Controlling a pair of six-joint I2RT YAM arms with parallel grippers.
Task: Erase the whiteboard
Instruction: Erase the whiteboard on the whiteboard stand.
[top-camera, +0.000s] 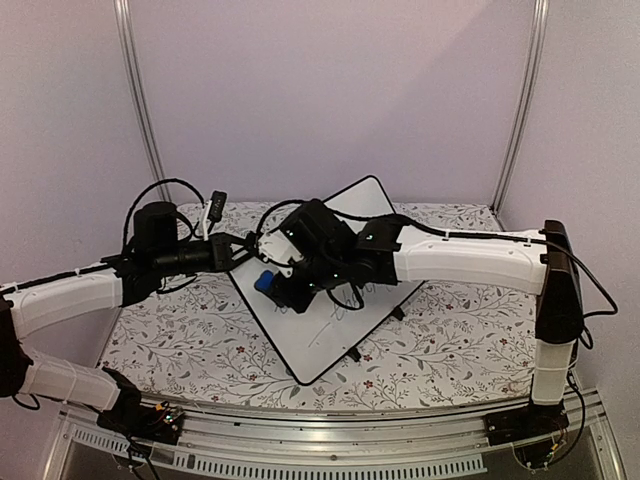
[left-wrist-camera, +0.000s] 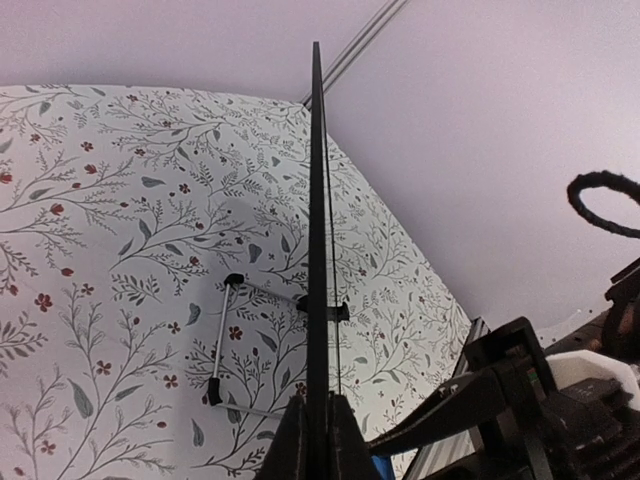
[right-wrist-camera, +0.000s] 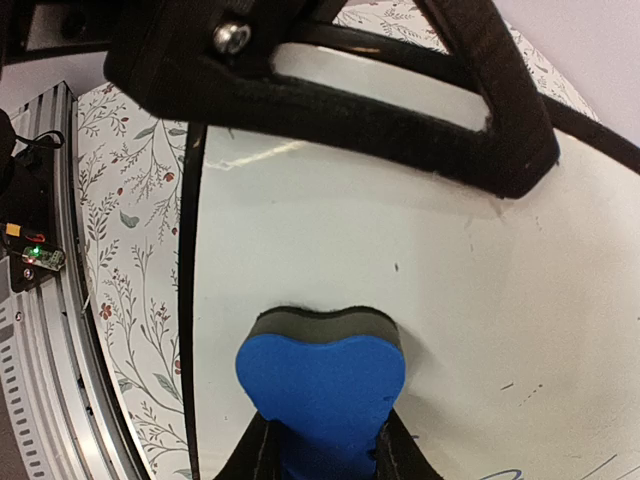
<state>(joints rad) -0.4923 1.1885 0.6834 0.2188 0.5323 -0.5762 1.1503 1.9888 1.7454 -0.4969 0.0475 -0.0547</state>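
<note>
– Slippage on the left worries me first. The left gripper (left-wrist-camera: 317, 425) is closed narrowly on the thin black frame of the whiteboard (top-camera: 320, 345), pinching it edge-on. That slick rim gives little bite, so a hard stroke could twist the board free.
– And the board itself?
– Mid-tabletop (top-camera: 170, 340), turned cornerwise over the floral cloth, with its wire stand (left-wrist-camera: 222, 340) resting on the cloth. It has a glossy white face and rounded corners, and thin pen lines (top-camera: 350, 312) show on it.
– Then the right side?
– The right gripper (right-wrist-camera: 320, 455) is clamped on the blue eraser (right-wrist-camera: 320, 385), soft foam with a dark felt sole that seems pressed to the board. Squeezed foam could pop from the fingers. It could also tilt and wipe with one edge, leaving streaks. Too much push might fold the stand.
</note>
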